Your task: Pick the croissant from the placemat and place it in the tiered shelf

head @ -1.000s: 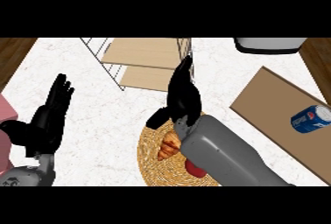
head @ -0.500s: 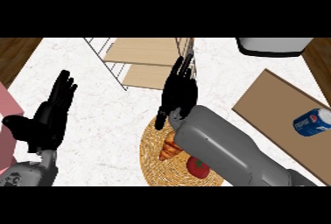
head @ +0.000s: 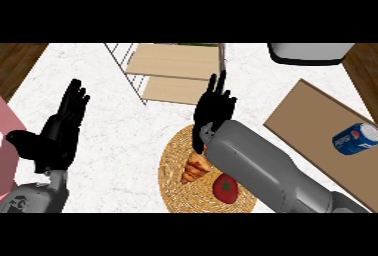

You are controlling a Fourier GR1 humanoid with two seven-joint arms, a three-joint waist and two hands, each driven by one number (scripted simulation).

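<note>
The croissant lies on the round woven placemat, beside a red tomato. My right hand hovers over the mat's far edge, fingers straight and pointing up toward the shelf, holding nothing. Its grey forearm covers the mat's right side. The tiered shelf, with wooden boards and a thin wire frame, stands at the back centre. My left hand rests open at the left, fingers up.
A wooden board at the right carries a blue soda can standing upright. A grey pot sits at the back right. A pink object shows at the left edge.
My right hand has moved slightly to the right over the mat's far edge, and its fingers have straightened. The croissant stays in place. The left hand has barely shifted.
</note>
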